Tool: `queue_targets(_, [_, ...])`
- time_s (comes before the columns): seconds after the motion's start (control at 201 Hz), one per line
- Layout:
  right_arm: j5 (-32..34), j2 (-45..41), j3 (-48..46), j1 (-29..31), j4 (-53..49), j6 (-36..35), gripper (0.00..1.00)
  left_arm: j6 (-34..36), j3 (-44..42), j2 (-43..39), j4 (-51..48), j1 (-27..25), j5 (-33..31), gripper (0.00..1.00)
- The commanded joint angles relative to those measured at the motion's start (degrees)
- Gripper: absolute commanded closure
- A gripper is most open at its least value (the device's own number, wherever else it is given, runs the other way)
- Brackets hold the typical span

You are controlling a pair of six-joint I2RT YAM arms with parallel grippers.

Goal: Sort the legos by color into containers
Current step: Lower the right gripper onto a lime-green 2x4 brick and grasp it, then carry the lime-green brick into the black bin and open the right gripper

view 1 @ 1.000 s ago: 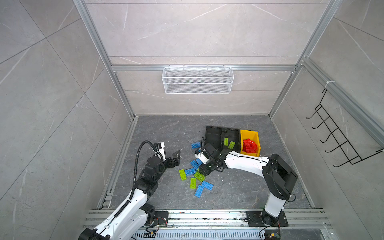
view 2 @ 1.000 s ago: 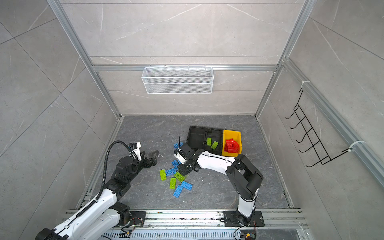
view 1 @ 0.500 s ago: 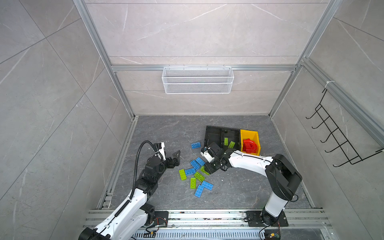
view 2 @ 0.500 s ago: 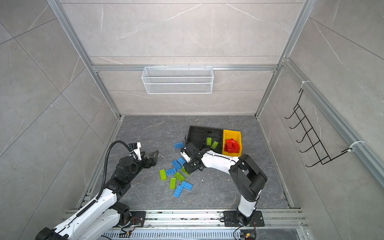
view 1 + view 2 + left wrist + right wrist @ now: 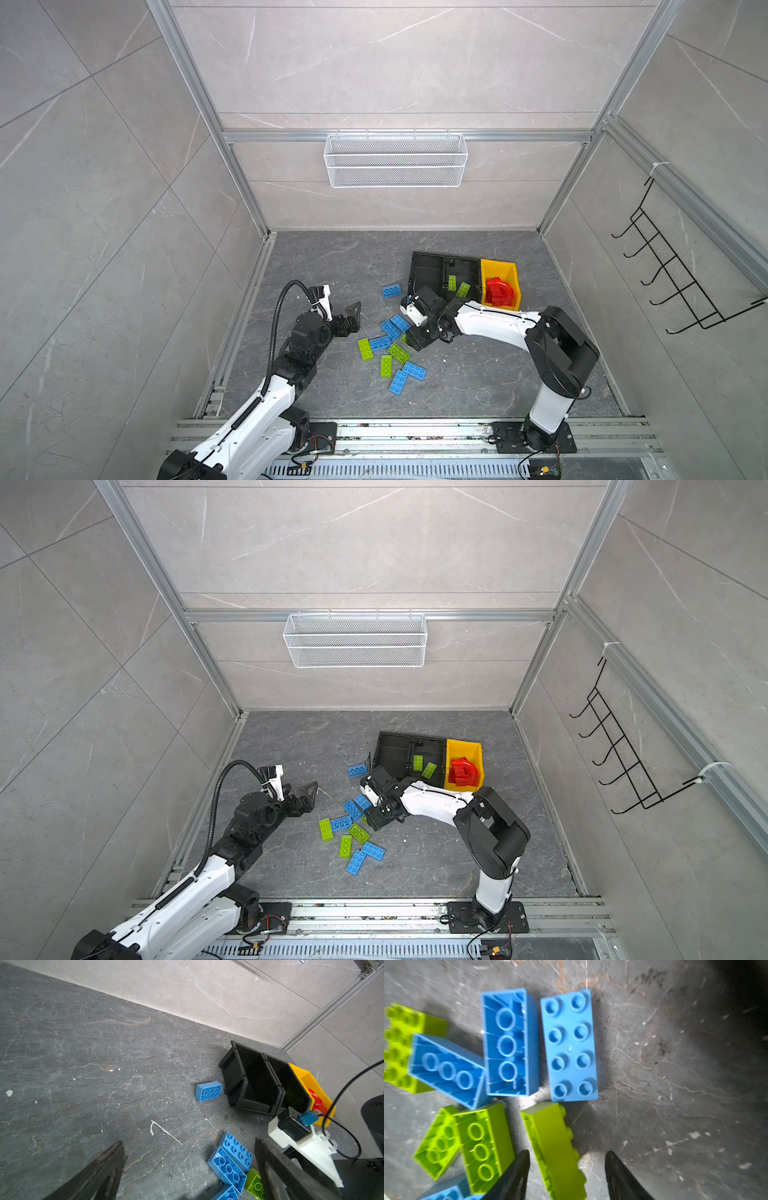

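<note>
Right jaws: parted, gripping nothing. They straddle a lime brick (image 5: pixel 553 1147) lying on its side on the table (image 5: pixel 675 1084), with its studs facing one jaw and its hollow underside facing the other. The brick sits off-centre: close to the jaw on its hollow side, with a clear gap to the jaw on its stud side. Cannot tell whether the tips touch the table.

Left jaws: spread wide and empty, over bare table. A lone blue brick (image 5: pixel 208 1091) lies well ahead of them.

Step in hand (judged): grasp the lime brick, bound for the black bin (image 5: pixel 463 262) that holds two lime bricks (image 5: pixel 452 281).

Notes for doing it well:
- Centre first. Shift toward the hollow side so both jaws meet the brick together; a one-sided close will likely skid it.
- An upturned lime brick (image 5: pixel 483 1147) lies just outside the near jaw, almost touching the target. Keep that jaw in the narrow slot between the two, or it may catch both.
- Studs on one side and a hollow rim on the other give uneven contact. Close slowly, mid-length.
- Blue bricks (image 5: pixel 571 1047) lie just beyond the jaw tips, so lift straight up before travelling.
- The other black bin (image 5: pixel 428 274) looks empty and is presumably for blue. The yellow bin (image 5: pixel 498 262) holds red.
</note>
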Motion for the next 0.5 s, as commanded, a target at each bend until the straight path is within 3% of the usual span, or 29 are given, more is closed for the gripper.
queue_targets(0.0, [0.35,1.6,1.7,0.29,-0.65,-0.97,0.4,0.75,0.33,-0.2,1.47,0.07,-1.23,0.0])
queue_targets(0.264, [0.88,2.13,1.37,0.34,0.35,-0.03,0.52,0.69,0.25,-0.15,1.55,0.07,-1.24,0.01])
queue_targets(0.498, [4.27,-5.08,-2.13,-0.04,1.85,2.82,0.7,0.71,0.37,-0.07,1.52,0.07,-1.35,0.0])
